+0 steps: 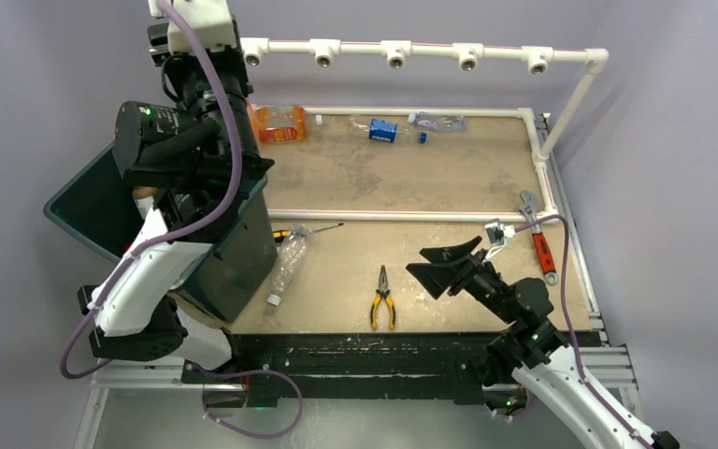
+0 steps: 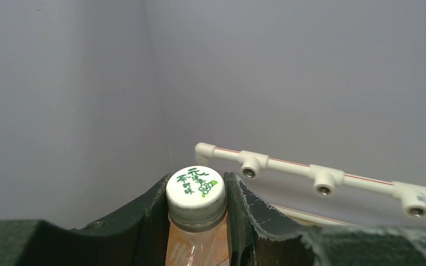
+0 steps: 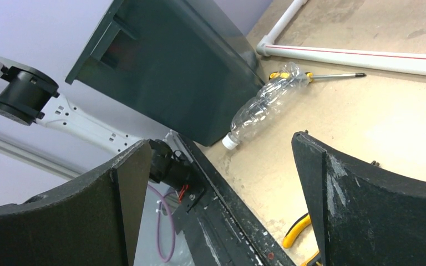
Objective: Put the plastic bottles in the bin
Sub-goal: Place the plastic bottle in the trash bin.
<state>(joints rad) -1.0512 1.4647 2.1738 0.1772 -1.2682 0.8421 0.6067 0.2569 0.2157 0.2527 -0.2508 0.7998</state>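
My left gripper (image 2: 198, 182) is clamped on the neck of a bottle (image 2: 196, 224), which stands upright between my fingers, not yet over the bin (image 1: 243, 267). Its cap is white with green print and its body is clear orange. My right gripper (image 3: 220, 138) hangs spread wide.
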